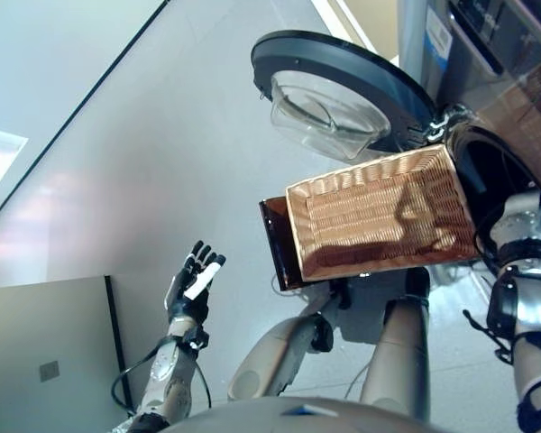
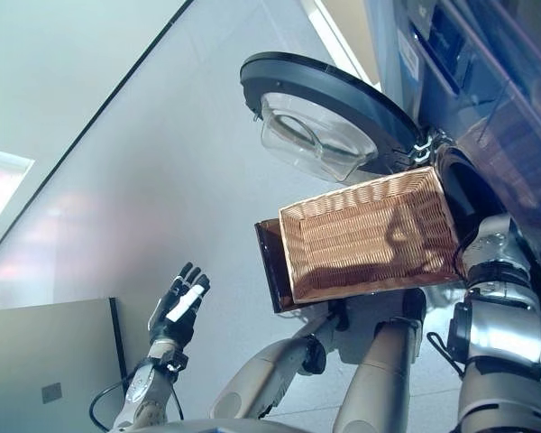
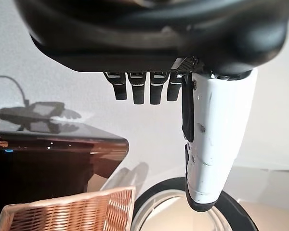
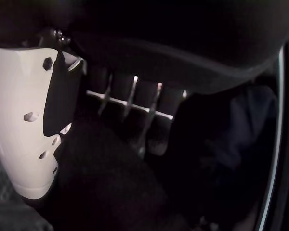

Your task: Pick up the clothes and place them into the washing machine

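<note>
from the head views i see the washer [image 1: 487, 54] at upper right with its round door [image 1: 343, 90] swung wide open toward the left, glass bowl facing up. the dark drum opening [image 1: 505, 171] sits just right of the door hinge.

a wicker basket [image 1: 379, 216] stands in front of the washer, its far short end close to the drum opening. its inside shows only bare weave; i see no clothes in it. it rests on a dark brown stand [image 1: 275, 244] whose edge sticks out on the left side.

left hand [image 1: 194, 284] is raised over the pale floor [image 1: 162, 153], well apart from the basket, palm facing sideways, holding nothing. in its wrist view the fingers [image 3: 139, 89] are straight and released, white-covered thumb extended beside them; basket rim and door edge show past them.

right arm reaches up along the basket's right side into the drum opening; the hand itself is hidden in the head views. right wrist view shows right hand [image 4: 135, 106] in the dark drum, with something dark just under the fingers and a dim bluish shape, possibly clothes [image 4: 245, 125], further in. too dark: i cannot tell whether the fingers are released or grasping anything.

a grey cabinet top [image 1: 45, 361] sits at lower left.
</note>
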Motion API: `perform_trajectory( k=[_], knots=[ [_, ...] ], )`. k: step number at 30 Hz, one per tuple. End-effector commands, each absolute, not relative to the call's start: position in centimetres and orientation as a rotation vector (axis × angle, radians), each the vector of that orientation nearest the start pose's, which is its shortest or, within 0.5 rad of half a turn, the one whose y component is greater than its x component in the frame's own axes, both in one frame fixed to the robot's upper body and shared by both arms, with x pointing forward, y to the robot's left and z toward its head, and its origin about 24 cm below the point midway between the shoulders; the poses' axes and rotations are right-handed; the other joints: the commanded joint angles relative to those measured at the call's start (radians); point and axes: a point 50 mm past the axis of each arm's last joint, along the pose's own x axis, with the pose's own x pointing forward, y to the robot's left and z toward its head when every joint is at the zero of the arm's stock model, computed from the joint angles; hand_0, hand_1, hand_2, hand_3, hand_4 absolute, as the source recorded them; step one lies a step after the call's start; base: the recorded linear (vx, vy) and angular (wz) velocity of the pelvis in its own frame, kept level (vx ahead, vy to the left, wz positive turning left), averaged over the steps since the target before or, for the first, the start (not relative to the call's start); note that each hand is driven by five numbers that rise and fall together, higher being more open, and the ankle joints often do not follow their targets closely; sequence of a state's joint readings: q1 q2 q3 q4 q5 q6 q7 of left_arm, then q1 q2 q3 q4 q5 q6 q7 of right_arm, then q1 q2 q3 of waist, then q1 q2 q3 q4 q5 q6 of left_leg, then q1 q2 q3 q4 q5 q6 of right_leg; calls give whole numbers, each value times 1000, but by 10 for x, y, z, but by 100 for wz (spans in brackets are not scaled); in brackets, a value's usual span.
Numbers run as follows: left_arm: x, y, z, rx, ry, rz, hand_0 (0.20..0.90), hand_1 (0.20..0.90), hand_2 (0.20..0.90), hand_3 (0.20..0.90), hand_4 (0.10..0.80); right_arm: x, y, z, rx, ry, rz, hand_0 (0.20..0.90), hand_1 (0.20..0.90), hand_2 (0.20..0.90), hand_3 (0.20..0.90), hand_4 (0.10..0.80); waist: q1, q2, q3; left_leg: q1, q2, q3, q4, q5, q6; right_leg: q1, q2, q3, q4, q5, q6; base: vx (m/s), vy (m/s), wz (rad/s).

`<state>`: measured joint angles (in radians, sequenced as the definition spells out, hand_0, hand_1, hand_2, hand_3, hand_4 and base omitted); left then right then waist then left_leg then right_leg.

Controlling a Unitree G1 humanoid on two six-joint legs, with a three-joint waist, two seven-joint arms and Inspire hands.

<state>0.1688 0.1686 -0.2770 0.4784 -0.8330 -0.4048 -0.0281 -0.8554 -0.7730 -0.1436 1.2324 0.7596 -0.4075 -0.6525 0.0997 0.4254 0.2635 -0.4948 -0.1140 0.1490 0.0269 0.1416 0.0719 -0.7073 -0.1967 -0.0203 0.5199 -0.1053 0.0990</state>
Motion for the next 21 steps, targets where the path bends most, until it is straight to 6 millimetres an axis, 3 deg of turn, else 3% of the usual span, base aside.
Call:
perform_trajectory(
  k=[1, 2, 3, 4, 5, 9, 21],
  knots=[
    [189, 204, -50, -493, 138, 261, 900, 900, 900, 900, 800, 295, -427, 300, -63, -506, -1278, 900, 900, 900, 900, 800, 43, -38, -74, -65, 26, -26, 121, -90, -72, 83, 42, -30, -177, 62, -65, 0, 0, 0],
    [188, 205, -50, -500, 141, 258, 900, 900, 900, 900, 800, 299, -425, 305, -236, -416, -1284, 900, 900, 900, 900, 800, 44, -42, -74, -67, 28, -23, 119, -87, -72, 81, 43, -32, -181, 66, -66, -40, -5, 2],
    [187, 211, -47, -498, 133, 261, 900, 900, 900, 900, 800, 314, -412, 308, -632, -278, -1220, 900, 900, 900, 900, 800, 40, -49, -75, -72, 31, -22, 118, -80, -73, 79, 48, -34, -187, 74, -69, 0, 0, 0],
    [185, 213, -47, -508, 129, 279, 900, 900, 900, 900, 800, 315, -411, 309, -658, -268, -1237, 900, 900, 900, 900, 800, 37, -50, -77, -72, 30, -23, 115, -79, -74, 80, 49, -35, -189, 75, -70, 0, 0, 0],
    [186, 215, -47, -513, 127, 282, 900, 900, 900, 900, 800, 316, -411, 306, -798, -211, -1221, 900, 900, 900, 900, 800, 37, -55, -80, -72, 30, -25, 114, -77, -74, 81, 50, -36, -190, 76, -70, 0, 0, 0],
    [184, 220, -46, -514, 111, 303, 900, 900, 900, 900, 800, 323, -400, 314, -812, -261, -1206, 900, 900, 900, 900, 800, 37, -62, -88, -79, 27, -30, 114, -79, -73, 72, 51, -37, -189, 76, -72, -4, 9, -4],
    [182, 217, -46, -516, 114, 285, 900, 900, 900, 900, 800, 330, -397, 301, -752, -221, -1174, 900, 900, 900, 900, 800, 44, -76, -82, -94, 31, -27, 126, -79, -72, 60, 52, -32, -182, 77, -75, -1, 5, 1]
  ],
)
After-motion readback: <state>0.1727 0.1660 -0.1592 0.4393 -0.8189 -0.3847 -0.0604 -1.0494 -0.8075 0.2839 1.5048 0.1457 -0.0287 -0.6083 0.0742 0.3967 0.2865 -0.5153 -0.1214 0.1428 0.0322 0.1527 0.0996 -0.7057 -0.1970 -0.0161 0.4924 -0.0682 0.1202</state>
